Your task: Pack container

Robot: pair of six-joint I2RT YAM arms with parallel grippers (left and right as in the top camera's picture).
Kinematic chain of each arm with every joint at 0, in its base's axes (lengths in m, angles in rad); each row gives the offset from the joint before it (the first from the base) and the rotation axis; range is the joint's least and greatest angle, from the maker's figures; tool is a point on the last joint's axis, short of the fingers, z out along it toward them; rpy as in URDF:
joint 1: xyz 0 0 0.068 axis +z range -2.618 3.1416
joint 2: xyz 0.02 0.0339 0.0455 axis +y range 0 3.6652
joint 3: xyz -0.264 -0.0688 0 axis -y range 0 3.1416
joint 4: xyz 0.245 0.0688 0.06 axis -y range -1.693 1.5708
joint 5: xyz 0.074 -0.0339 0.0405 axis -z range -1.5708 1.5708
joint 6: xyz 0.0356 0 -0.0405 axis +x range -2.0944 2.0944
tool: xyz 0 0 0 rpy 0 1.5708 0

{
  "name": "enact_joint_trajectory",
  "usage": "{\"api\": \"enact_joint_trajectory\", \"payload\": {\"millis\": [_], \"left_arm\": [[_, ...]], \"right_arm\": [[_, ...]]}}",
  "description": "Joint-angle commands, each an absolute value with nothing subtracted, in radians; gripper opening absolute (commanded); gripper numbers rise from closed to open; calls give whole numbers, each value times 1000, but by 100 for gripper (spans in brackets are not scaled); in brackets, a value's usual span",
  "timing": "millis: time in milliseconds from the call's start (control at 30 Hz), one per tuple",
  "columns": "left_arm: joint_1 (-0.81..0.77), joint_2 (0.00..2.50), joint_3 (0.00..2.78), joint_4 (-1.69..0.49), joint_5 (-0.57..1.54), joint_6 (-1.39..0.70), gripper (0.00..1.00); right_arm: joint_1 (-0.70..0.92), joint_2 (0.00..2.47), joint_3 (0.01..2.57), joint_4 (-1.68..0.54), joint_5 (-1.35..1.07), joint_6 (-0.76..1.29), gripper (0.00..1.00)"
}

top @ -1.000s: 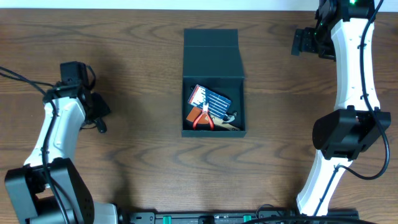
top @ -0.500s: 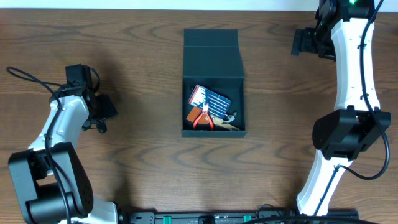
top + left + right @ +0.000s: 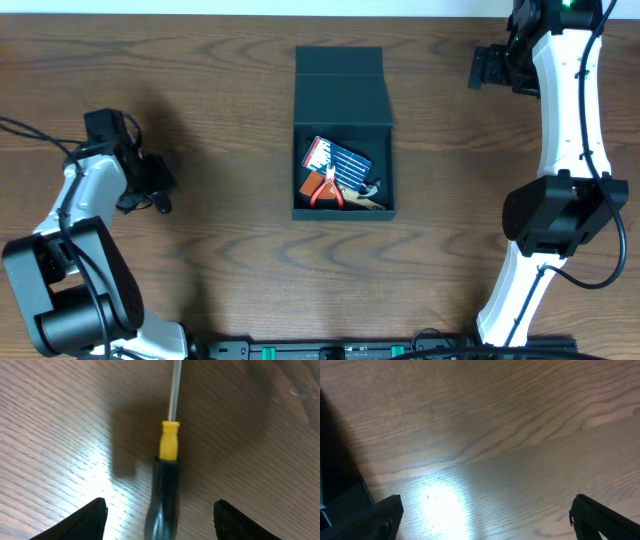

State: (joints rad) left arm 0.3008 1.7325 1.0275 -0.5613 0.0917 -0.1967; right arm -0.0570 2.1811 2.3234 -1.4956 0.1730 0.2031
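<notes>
L gripper (image 3: pixel 152 186): at the L side of table (image 3: pixel 230 260), well apart from container. Vs. half a sec ago, wrist and gripper have shifted slightly toward the L edge; forearm now angled more steeply. In the left wrist view the L gripper (image 3: pixel 162 519) has jaws moderately apart, one finger each side of a screwdriver (image 3: pixel 169 448) (black handle, yellow collar, bare metal shaft) lying flat on the wood. Gap visible both sides of handle; no contact, nothing held. Screwdriver not made out in the overhead view.

Container (image 3: pixel 343 212): table centre, between the arms, lid (image 3: pixel 340 85) open and laid back toward the far edge. Inside: blue card pack (image 3: pixel 338 156), red-handled pliers (image 3: pixel 326 192), a tan item beside them, type unclear. Position and contents unchanged vs. earlier frames.

R gripper (image 3: pixel 489 68): far R corner area, well apart from container, unchanged. In the right wrist view the R gripper (image 3: pixel 490 520) has jaws fully wide, bare wood beneath, nothing held.
</notes>
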Motion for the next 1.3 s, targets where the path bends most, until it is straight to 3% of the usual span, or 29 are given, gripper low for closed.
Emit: {"api": "enact_joint_trajectory", "payload": {"millis": [0,1267], "left_arm": [[320,1758,1015,-559,124,-151,67],[319,1813,946,-493,147,-107,67]], "right_arm": [[-53,2154,2343,-1496,176,221,99],[-53,2154,2343,-1496,176,220,99]]}}
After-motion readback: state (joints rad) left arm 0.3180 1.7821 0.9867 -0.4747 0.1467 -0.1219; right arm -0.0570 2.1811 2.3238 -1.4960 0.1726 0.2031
